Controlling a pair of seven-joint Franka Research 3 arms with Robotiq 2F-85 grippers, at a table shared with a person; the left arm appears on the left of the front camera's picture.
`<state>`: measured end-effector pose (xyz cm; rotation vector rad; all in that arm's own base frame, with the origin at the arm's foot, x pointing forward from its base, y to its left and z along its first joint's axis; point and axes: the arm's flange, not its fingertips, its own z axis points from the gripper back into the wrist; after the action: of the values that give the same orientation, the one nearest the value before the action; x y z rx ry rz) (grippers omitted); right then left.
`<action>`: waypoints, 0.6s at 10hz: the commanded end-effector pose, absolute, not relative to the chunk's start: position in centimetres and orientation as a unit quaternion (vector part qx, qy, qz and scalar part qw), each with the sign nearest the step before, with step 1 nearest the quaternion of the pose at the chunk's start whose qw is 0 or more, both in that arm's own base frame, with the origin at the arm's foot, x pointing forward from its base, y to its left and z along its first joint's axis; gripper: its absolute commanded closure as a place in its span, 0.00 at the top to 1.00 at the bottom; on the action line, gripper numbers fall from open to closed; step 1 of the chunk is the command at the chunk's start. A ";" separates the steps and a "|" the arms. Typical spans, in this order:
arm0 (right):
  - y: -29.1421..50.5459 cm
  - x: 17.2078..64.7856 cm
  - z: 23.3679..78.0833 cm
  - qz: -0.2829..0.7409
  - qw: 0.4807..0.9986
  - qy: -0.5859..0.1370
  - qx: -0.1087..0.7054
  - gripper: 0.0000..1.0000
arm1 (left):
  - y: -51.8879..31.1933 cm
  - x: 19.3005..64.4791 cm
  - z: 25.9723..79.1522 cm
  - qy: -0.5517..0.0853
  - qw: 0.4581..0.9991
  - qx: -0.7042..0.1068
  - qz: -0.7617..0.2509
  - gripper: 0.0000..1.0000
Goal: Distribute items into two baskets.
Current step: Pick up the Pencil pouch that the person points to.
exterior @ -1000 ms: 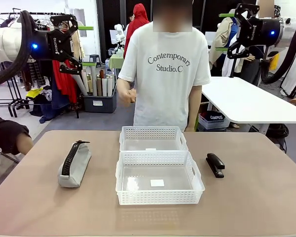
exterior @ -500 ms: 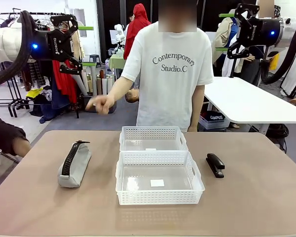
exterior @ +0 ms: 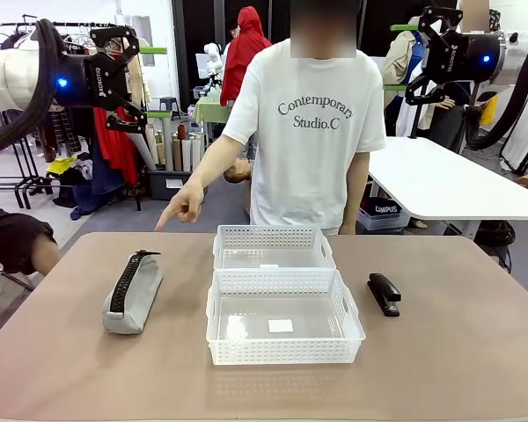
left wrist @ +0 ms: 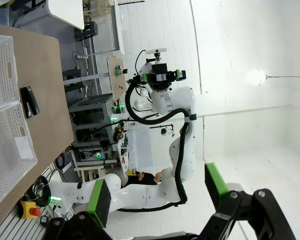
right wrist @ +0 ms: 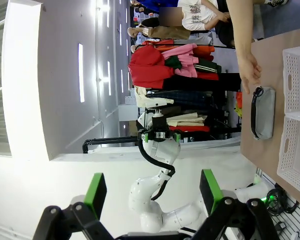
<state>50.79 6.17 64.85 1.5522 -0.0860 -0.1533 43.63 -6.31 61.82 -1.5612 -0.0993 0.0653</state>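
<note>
The left gripper [exterior: 134, 81] hangs high at 10 o'clock from the baskets, fingers spread wide with nothing between them; the right gripper [exterior: 420, 54] hangs high at 2 o'clock, likewise spread and holding nothing; both are well above the table [exterior: 458, 360].

The larger basket [exterior: 282, 350] sits mid-table, its far wall touching the smaller basket [exterior: 273, 236] at 12 o'clock; both hold no items.

The grey pouch [exterior: 132, 293] lies at 9 o'clock from the larger basket, zipper up, a bare strip of tabletop between them; its far end is near the table's far edge.

The black stapler [exterior: 384, 293] lies at 3 o'clock, just beside the larger basket's right rim but apart from it; beyond it, bare tabletop runs to the right edge.

A broad bare band lies at 6 o'clock, before the near edge.

The person's hand [exterior: 185, 209] hovers over the far edge, at 1 o'clock from the pouch, index finger stretched down-left.
</note>
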 end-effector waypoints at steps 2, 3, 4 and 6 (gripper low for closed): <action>6.1 50.5 65.1 -0.069 0.708 -0.040 0.702 1.00 | -6.3 43.6 61.9 -0.045 0.709 -0.703 0.029 1.00; 6.1 50.5 65.1 -0.069 0.708 -0.040 0.702 1.00 | -6.3 43.6 61.9 -0.045 0.709 -0.703 0.029 1.00; 6.1 50.5 65.1 -0.069 0.708 -0.040 0.702 1.00 | -6.3 43.6 61.9 -0.045 0.709 -0.703 0.029 1.00; 6.1 50.5 65.1 -0.069 0.708 -0.040 0.702 1.00 | -6.3 43.6 61.9 -0.045 0.709 -0.703 0.029 1.00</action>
<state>50.79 6.17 64.85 1.5522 -0.0860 -0.1533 43.63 -6.30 61.82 -1.5612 -0.0993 0.0653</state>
